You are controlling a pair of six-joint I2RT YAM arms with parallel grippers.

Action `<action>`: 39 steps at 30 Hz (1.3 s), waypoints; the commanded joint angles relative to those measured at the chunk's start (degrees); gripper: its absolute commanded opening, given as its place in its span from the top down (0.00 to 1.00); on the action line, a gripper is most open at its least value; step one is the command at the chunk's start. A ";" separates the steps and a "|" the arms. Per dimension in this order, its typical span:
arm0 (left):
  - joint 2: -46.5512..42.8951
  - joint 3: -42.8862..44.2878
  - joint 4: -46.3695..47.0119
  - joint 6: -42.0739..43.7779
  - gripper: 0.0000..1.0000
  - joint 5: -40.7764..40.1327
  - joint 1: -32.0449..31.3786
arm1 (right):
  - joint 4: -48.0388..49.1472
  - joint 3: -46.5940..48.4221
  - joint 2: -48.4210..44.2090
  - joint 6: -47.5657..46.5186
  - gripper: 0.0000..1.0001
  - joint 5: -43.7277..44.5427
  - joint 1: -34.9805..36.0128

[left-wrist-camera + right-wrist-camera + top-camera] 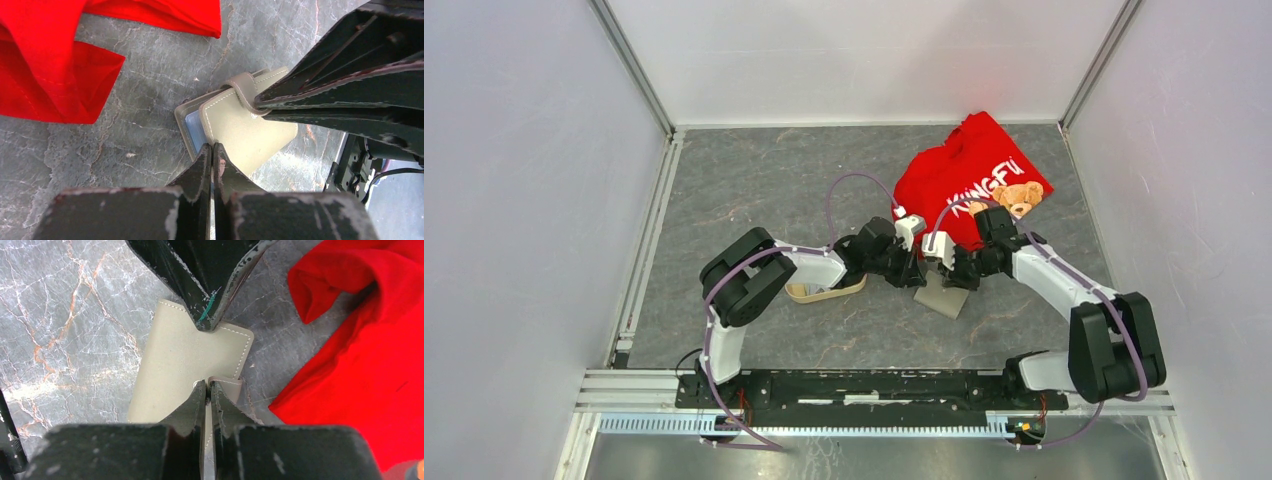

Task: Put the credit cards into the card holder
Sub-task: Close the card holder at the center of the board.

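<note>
Grey marbled worktop (764,190) from the top cam: card holder (944,298) sits in the middle, half hidden under both wrists, red shirt (969,170) behind, beige tray (824,292) to the left. Left wrist cam: left jaws clenched on its edge. Right wrist cam: right jaws pinching its strap, shirt alongside.

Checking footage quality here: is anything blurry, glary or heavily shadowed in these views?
Top external: even light, soft shadows, no glare. Left wrist: card holder sharp, left fingers slightly soft close up. Right wrist: tabletop sharp, right fingers dark.
</note>
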 commanded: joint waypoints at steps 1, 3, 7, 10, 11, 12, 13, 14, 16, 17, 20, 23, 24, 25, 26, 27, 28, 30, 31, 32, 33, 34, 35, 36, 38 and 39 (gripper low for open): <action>1.58 1.12 -1.17 -2.46 0.98 0.81 -0.28 | -1.73 0.77 2.71 -0.72 0.89 -0.56 0.95; 1.58 1.21 -1.07 -2.56 0.98 0.90 -0.28 | -2.14 1.28 3.53 -0.13 0.82 -1.00 1.00; 1.58 1.41 -1.13 -2.73 0.98 0.95 -0.28 | -4.16 2.16 4.00 0.45 0.70 -3.38 0.91; 1.50 1.39 -1.30 -2.74 0.98 1.06 -0.28 | -4.73 2.53 4.64 2.13 0.67 -4.54 0.75; 1.49 1.34 -1.40 -2.74 0.98 1.02 -0.28 | -5.24 2.89 5.03 2.51 0.66 -5.26 0.49; 1.42 1.24 -1.42 -2.74 0.98 1.07 -0.28 | -5.50 3.22 5.21 2.92 0.65 -5.86 0.13; 1.41 1.14 -1.42 -2.81 0.98 1.06 -0.28 | -5.90 3.59 5.39 3.16 0.65 -6.64 -0.25; 1.41 1.06 -1.46 -2.82 0.98 1.13 -0.28 | -6.10 3.91 5.49 3.51 0.64 -7.26 -0.82; 1.37 0.88 -1.29 -2.84 0.98 1.17 -0.21 | -6.11 4.33 5.67 4.48 0.64 -8.68 -1.97; 1.34 0.80 -1.24 -2.83 0.98 1.23 -0.21 | -6.29 4.65 5.75 4.77 0.64 -9.18 -2.44; 1.39 0.56 -0.99 -2.91 0.98 1.34 -0.19 | -5.35 4.64 5.80 6.24 0.63 -8.11 -2.85; 1.40 0.21 -0.42 -3.24 0.98 1.50 -0.17 | -3.96 4.06 5.70 7.34 0.63 -6.29 -2.94; 1.48 0.16 -0.33 -3.38 0.98 1.59 -0.12 | -3.90 4.01 5.82 7.35 0.63 -5.89 -2.95; 1.62 0.04 -0.17 -3.55 0.98 1.67 -0.11 | -4.14 4.01 5.91 6.99 0.63 -5.75 -2.96; 1.66 -0.01 0.03 -3.65 0.98 1.69 -0.11 | -4.35 4.09 5.97 6.67 0.62 -5.74 -2.92; 1.73 -0.10 0.19 -3.77 0.98 1.81 -0.11 | -4.46 4.02 5.96 6.59 0.61 -5.69 -2.92; 1.82 -0.17 0.36 -3.87 0.98 1.95 -0.11 | -4.43 4.14 6.05 6.59 0.61 -5.65 -2.90; 1.90 -0.11 0.44 -4.05 0.98 2.29 -0.03 | -4.70 4.12 6.16 6.31 0.61 -5.42 -2.92; 1.87 -0.11 0.45 -4.06 0.98 2.37 -0.02 | -5.03 4.06 6.14 5.69 0.60 -5.17 -2.92; 1.86 -0.11 0.43 -4.06 0.98 2.35 -0.02 | -5.22 3.94 6.05 5.18 0.59 -4.93 -2.95; 1.85 -0.19 0.45 -4.12 0.98 2.39 -0.02 | -5.33 3.64 5.88 4.66 0.57 -4.54 -2.91; 1.92 -0.12 0.43 -4.14 0.98 2.37 -0.02 | -5.17 3.21 5.59 4.32 0.56 -3.90 -2.75; 2.00 -0.11 0.38 -4.21 0.98 2.45 -0.02 | -4.69 2.78 5.25 4.31 0.55 -3.15 -2.70; 2.08 -0.11 0.50 -4.30 0.98 2.56 -0.02 | -4.06 2.25 4.84 4.39 0.55 -2.17 -2.58; 2.30 -0.07 0.75 -4.60 0.98 2.64 0.03 | -2.82 1.37 4.21 4.57 0.55 -0.39 -2.24; 2.33 -0.03 0.85 -4.81 0.98 2.73 0.05 | -2.37 1.02 3.95 4.47 0.55 0.17 -2.11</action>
